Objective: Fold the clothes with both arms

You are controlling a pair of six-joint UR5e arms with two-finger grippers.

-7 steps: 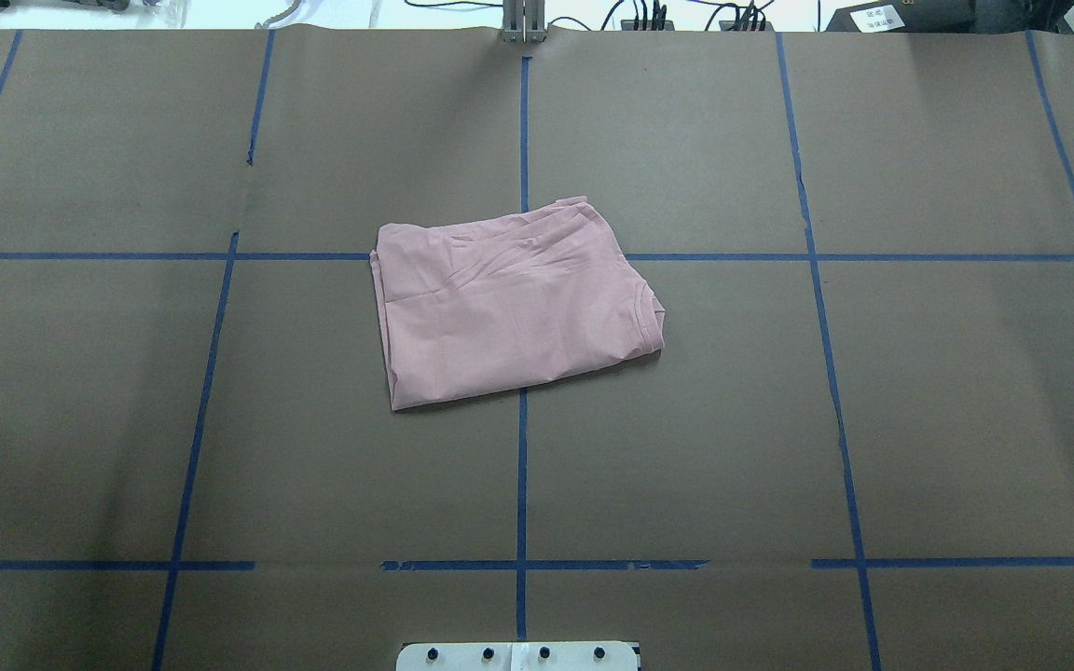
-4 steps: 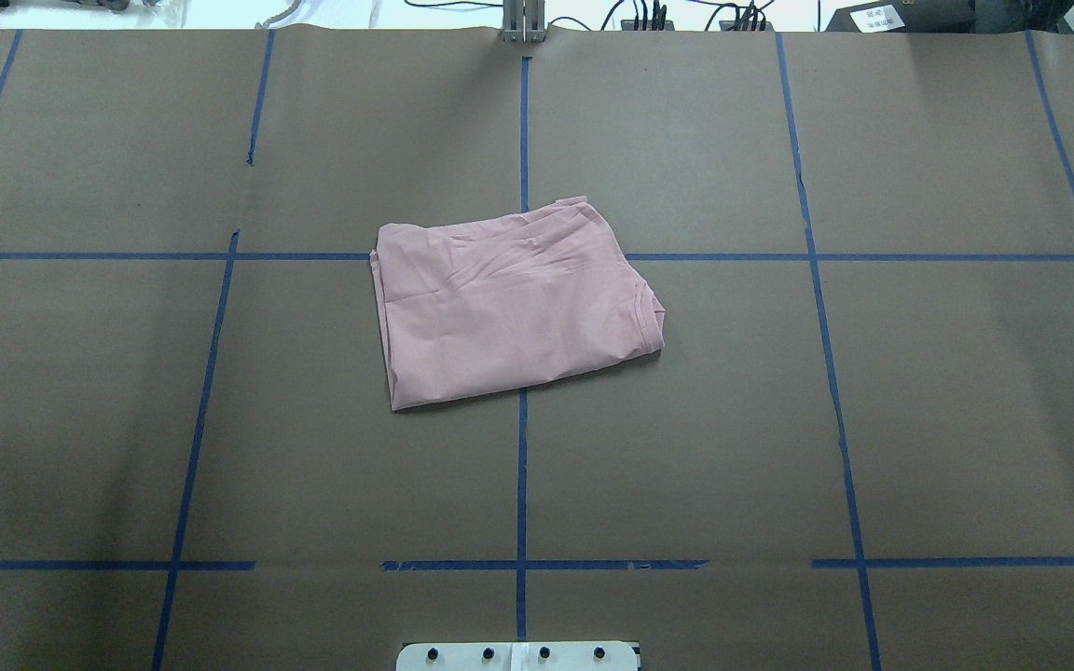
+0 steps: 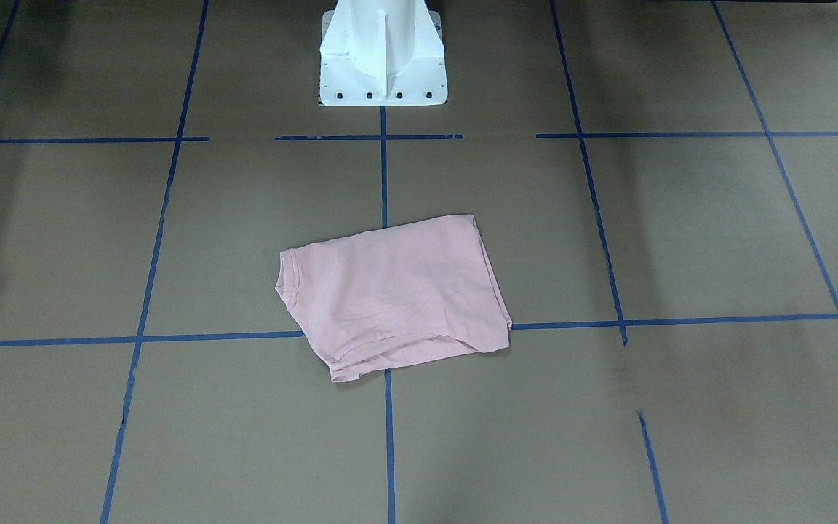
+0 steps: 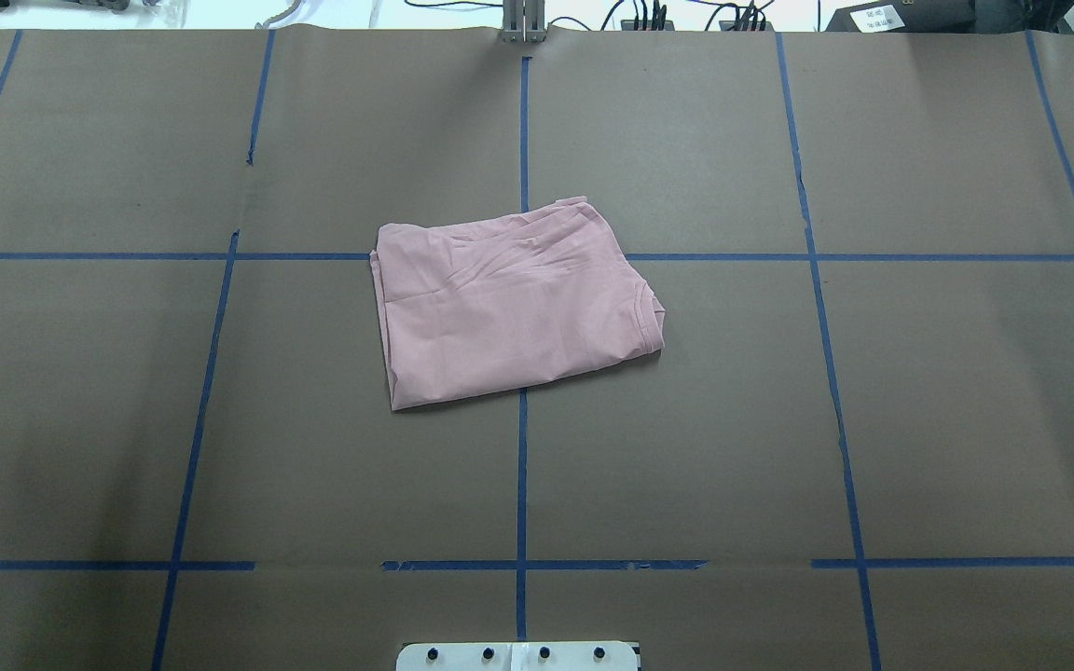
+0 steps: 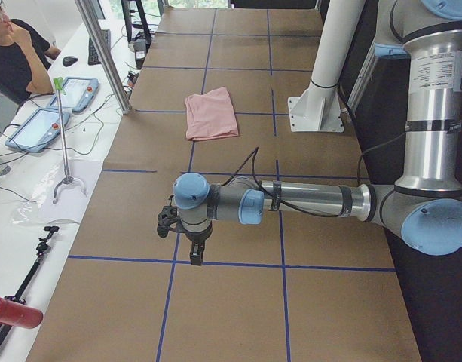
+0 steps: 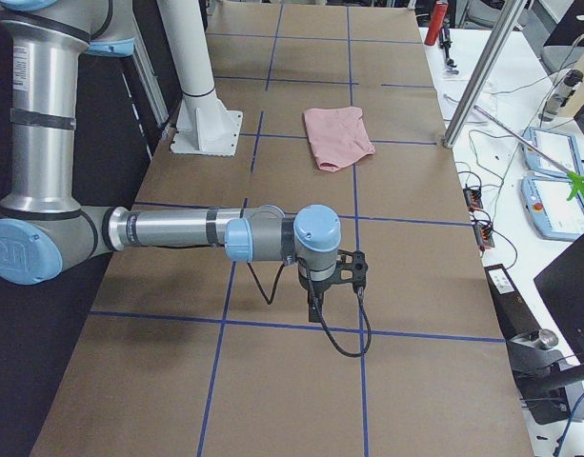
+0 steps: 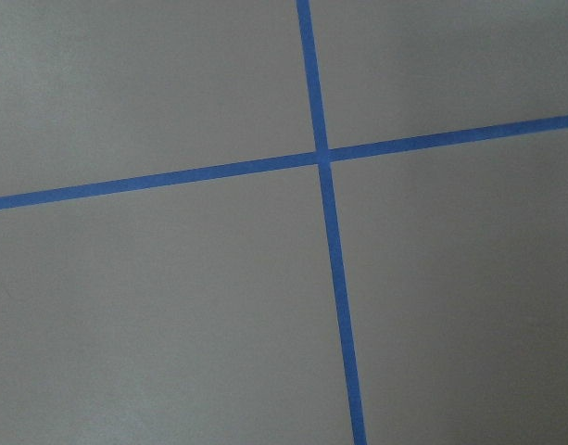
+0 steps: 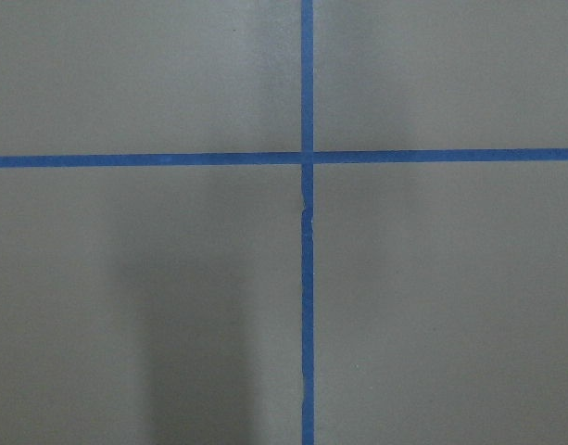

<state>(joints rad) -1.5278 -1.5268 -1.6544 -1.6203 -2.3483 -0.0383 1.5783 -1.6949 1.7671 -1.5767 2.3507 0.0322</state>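
The pale pink T-shirt [image 4: 514, 312] lies folded into a rough rectangle at the table's middle, plain side up, its collar edge toward the overhead view's right. It also shows as the T-shirt [image 3: 393, 291], [image 5: 211, 113], [image 6: 337, 136]. Both arms are pulled back far from it. In the exterior left view the left gripper [image 5: 194, 253] hangs over bare table near that end. The exterior right view has the right gripper [image 6: 315, 307] hanging over bare table at the other end. I cannot tell whether either is open or shut. The wrist views show only brown paper and blue tape.
The white pedestal [image 3: 381, 54] stands at the robot's side of the table. Blue tape lines [image 4: 522, 485] grid the brown paper. Beyond the far edge, a bench [image 5: 35, 181] holds tablets, cables and tools, with a person [image 5: 12, 53] seated there. A metal post [image 6: 482, 71] rises at that edge.
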